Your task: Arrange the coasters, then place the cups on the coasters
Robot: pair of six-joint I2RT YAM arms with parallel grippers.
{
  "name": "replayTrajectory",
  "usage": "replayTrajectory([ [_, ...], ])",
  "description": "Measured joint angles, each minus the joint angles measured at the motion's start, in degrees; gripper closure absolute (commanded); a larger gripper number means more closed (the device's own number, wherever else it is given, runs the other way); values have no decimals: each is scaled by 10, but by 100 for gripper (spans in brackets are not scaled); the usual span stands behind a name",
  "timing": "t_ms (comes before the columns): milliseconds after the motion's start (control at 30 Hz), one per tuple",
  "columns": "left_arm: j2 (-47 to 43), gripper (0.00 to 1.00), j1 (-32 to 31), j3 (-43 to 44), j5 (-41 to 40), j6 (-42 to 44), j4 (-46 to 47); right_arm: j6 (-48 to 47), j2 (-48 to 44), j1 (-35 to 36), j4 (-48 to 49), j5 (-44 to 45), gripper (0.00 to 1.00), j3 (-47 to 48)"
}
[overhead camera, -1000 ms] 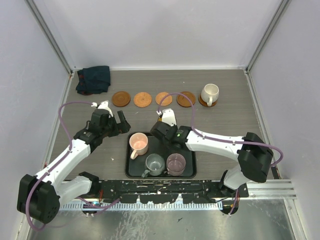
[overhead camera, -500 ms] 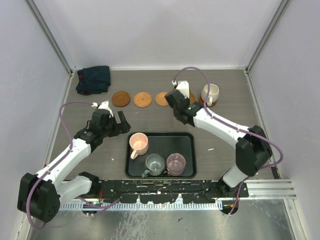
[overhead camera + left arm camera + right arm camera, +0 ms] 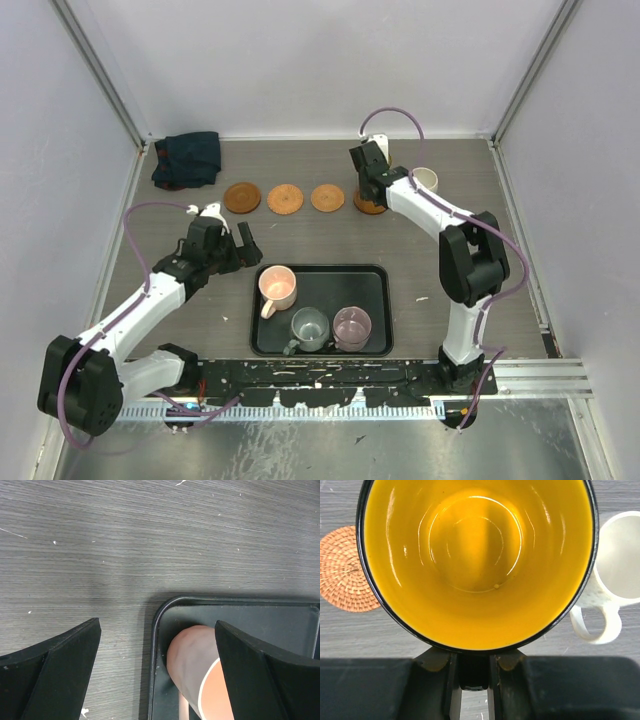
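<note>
Right arm reaches far beyond the tray [image 3: 375, 271]; right end effector [image 3: 371, 186] clamped on yellow cup [image 3: 475, 560], over a coaster [image 3: 372, 208], cream cup [image 3: 427, 180] just beside. Left arm bent; left end effector [image 3: 157, 655] spread wide above tray's far-left corner, pink cup [image 3: 194, 666] beneath

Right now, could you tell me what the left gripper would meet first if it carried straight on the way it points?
Probably the bare table just beyond the tray's far-left corner; how high the left gripper sits is unclear.
</note>
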Motion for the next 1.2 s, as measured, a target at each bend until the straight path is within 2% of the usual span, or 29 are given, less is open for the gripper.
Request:
replayTrajectory([
  [233, 1, 2, 0, 0, 0, 0, 4, -16, 52, -29, 8, -37, 99, 17],
  [567, 19, 2, 0, 0, 0, 0, 6, -16, 52, -41, 62, -67, 99, -12],
  [1200, 23, 2, 0, 0, 0, 0, 8, -1, 52, -42, 77, -83, 99, -45],
])
